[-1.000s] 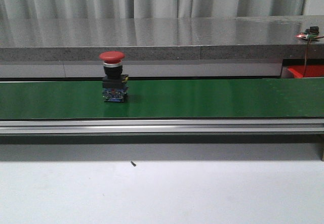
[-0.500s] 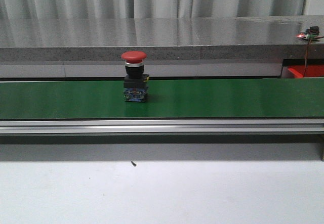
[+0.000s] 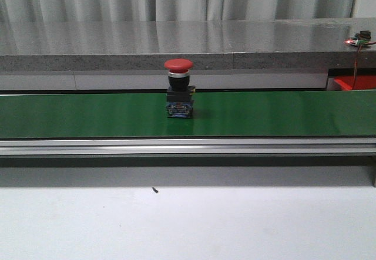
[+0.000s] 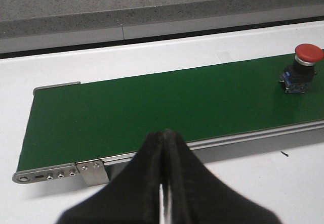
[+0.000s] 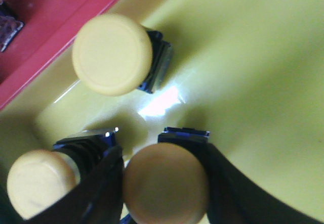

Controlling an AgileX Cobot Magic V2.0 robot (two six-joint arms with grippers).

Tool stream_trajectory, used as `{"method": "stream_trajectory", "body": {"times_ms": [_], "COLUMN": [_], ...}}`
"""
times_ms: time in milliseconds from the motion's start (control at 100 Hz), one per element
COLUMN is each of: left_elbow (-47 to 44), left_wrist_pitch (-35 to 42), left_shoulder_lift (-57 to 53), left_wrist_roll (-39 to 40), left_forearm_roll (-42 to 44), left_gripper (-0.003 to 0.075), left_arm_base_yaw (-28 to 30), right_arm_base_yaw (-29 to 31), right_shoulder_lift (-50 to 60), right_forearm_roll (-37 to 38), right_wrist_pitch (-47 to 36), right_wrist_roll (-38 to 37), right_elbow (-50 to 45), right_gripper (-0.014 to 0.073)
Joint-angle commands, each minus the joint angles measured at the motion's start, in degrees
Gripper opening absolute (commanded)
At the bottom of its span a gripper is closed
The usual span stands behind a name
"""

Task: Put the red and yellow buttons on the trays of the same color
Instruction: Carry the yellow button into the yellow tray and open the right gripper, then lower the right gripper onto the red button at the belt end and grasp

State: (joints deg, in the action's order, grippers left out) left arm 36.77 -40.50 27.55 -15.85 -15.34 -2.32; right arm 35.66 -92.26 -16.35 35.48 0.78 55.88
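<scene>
A red button (image 3: pixel 178 66) with a black and blue base stands upright on the green belt (image 3: pixel 264 113), near its middle. The left wrist view shows the same red button (image 4: pixel 309 53) far off to one side of my left gripper (image 4: pixel 164 135), which is shut and empty over the belt's near rail. My right gripper (image 5: pixel 164 183) is shut on a yellow button (image 5: pixel 166 204), held low over the yellow tray (image 5: pixel 253 57). Two more yellow buttons (image 5: pixel 112 53) (image 5: pixel 38 183) rest in that tray. The red tray (image 5: pixel 45 27) adjoins it. Neither gripper shows in the front view.
A corner of the red tray (image 3: pixel 355 83) shows at the belt's right end, behind a thin wire. A grey stone ledge (image 3: pixel 176 43) runs behind the belt. A dark object (image 5: pixel 7 24) lies in the red tray. White table (image 3: pixel 188 225) lies before the belt.
The red button has travelled to the right along the green belt, from left of centre to near the middle.
</scene>
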Motion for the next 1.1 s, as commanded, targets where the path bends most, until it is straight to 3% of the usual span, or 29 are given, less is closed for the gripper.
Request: {"method": "stream_trajectory", "body": {"times_ms": [0, 150, 340, 460, 1090], "left_elbow": [1.53, 1.53, 1.53, 1.53, 1.53], "left_wrist_pitch": [4.44, 4.44, 4.44, 4.44, 4.44], "left_shoulder_lift": [0.21, 0.21, 0.21, 0.21, 0.21], "left_wrist_roll": [0.34, 0.34, 0.34, 0.34, 0.34], "left_forearm_roll": [-0.99, -0.99, -0.99, -0.99, -0.99], "left_gripper": [-0.0020, -0.0020, -0.0020, -0.0020, -0.0020], "left_arm_base_yaw": [-0.46, -0.46, -0.46, -0.46, -0.46], "right_arm_base_yaw": [0.31, 0.31, 0.31, 0.31, 0.31], "right_shoulder_lift": [1.51, 1.51, 1.51, 1.51, 7.35], "right_forearm_roll": [-1.24, -1.26, -1.26, -1.26, 0.35], "right_wrist_pitch": [-2.66, -3.85, -4.34, -4.40, -4.94], "right_wrist_roll": [0.01, 0.06, 0.06, 0.06, 0.06], "right_elbow": [1.22, 1.22, 1.22, 1.22, 1.22], "right_gripper": [0.0134, 0.0150, 0.0372, 0.0451, 0.0452]}}
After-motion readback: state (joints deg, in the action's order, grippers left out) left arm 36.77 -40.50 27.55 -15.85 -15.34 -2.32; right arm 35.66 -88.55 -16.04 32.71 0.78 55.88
